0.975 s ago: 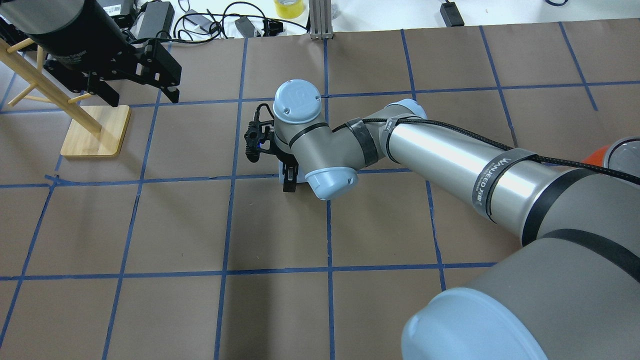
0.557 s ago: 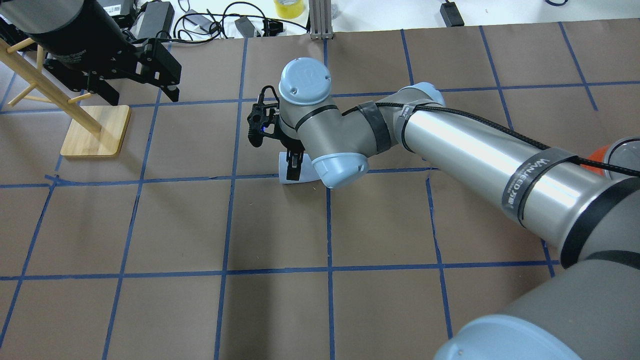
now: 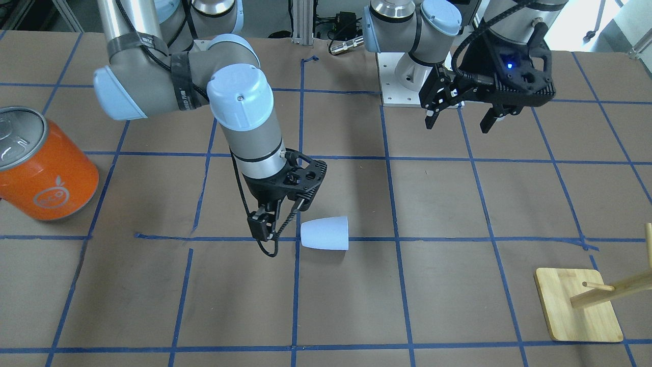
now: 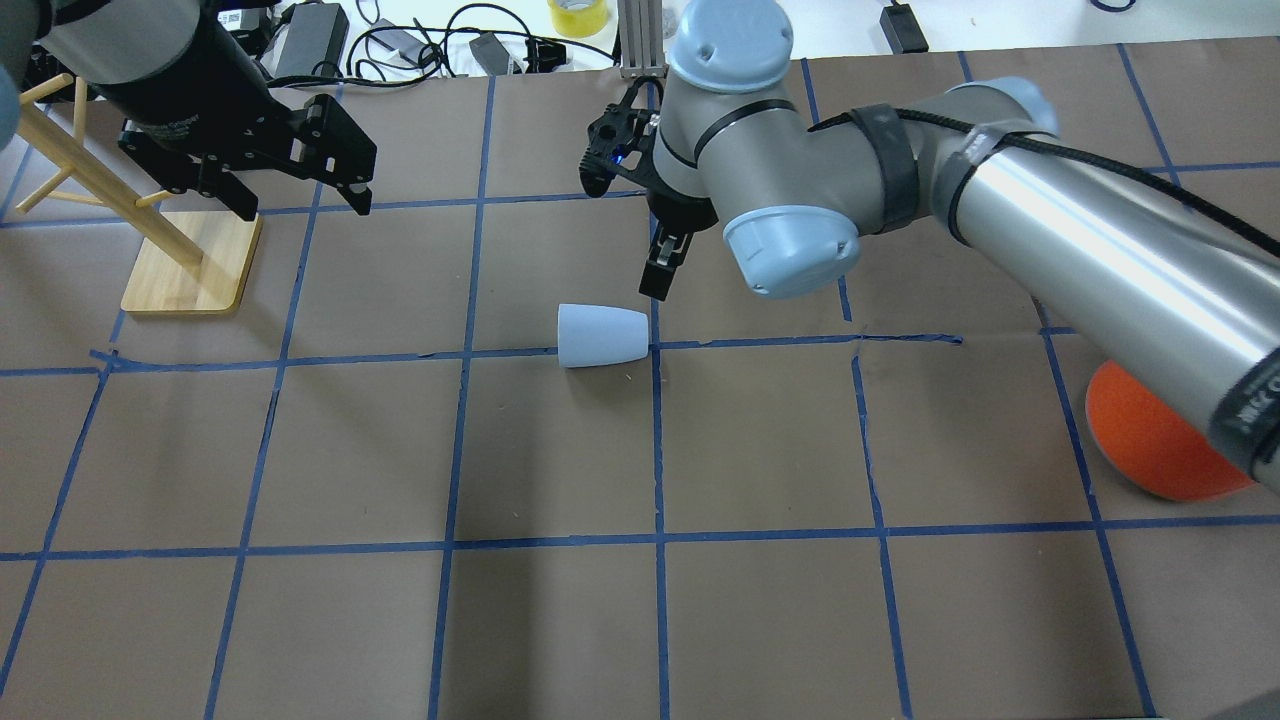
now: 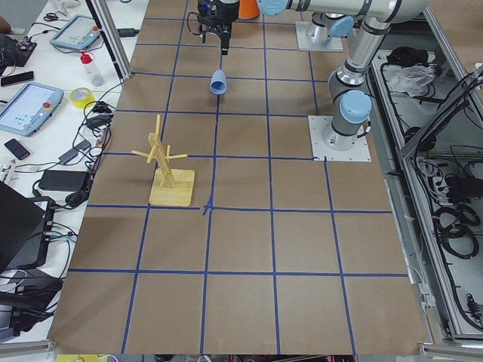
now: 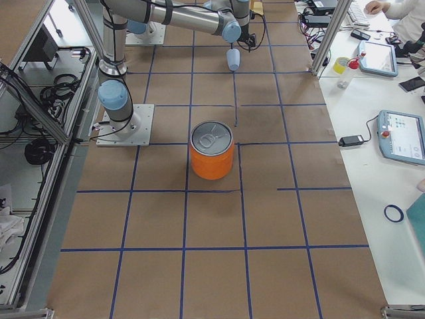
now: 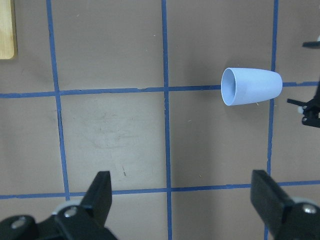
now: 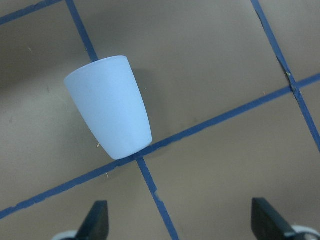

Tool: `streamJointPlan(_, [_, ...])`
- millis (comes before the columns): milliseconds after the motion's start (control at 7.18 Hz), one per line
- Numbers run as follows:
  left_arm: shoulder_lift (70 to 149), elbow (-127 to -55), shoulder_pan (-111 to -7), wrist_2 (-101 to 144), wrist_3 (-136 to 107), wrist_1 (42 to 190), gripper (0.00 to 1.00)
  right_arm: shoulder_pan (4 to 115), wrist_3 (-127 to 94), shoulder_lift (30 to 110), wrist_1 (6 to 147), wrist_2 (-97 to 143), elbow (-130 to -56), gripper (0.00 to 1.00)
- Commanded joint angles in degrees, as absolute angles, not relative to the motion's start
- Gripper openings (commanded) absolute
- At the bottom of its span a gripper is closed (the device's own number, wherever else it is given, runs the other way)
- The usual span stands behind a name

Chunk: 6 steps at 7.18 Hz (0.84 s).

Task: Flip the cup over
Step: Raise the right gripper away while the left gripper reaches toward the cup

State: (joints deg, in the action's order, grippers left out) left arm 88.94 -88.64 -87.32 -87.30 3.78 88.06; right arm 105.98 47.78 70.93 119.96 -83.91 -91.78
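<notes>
right gripper (image 8: 182,227) jaws spread wide, empty, hovering well above and to the side of cup (image 4: 600,335), no contact | left gripper (image 7: 184,200) wide open, empty, well apart | cup on its side on table (image 4: 550,630), across blue tape line (image 4: 400,356)

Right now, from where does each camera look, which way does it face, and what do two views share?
Front-facing: across the table, facing the robot; both arms, the cup, the orange can.
Overhead: behind the robot, looking forward and down; both arms.
Exterior left: table's end on the robot's left; wooden stand near, arms far.
Exterior right: opposite end; orange can near, arms far.
Left wrist: looking down; open left gripper.
Right wrist: looking down; open right gripper.
Shared: both wrist views show the cup on its side.
</notes>
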Motion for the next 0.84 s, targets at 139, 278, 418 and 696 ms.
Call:
streamJointPlan(139, [94.6, -96.9, -87.1, -84.0, 4.4, 76.6, 1.0, 100.4, 32.7, 80.1, 107.4, -85.1, -92.0, 1.0])
streamJointPlan(278, [96.6, -97.4, -86.9, -79.2, 4.7, 76.6, 1.0, 98.6, 31.3, 82.6, 105.6, -85.2, -92.0, 1.0])
streamJointPlan(418, [98.6, -97.9, -86.9, -75.6, 5.3, 76.6, 1.0, 96.2, 27.9, 84.6, 102.2, -85.2, -92.0, 1.0])
streamJointPlan(696, [102.9, -98.1, -86.7, -66.5, 9.7, 75.8, 1.0, 94.0, 22.5, 88.4, 95.8, -86.1, -91.9, 1.0])
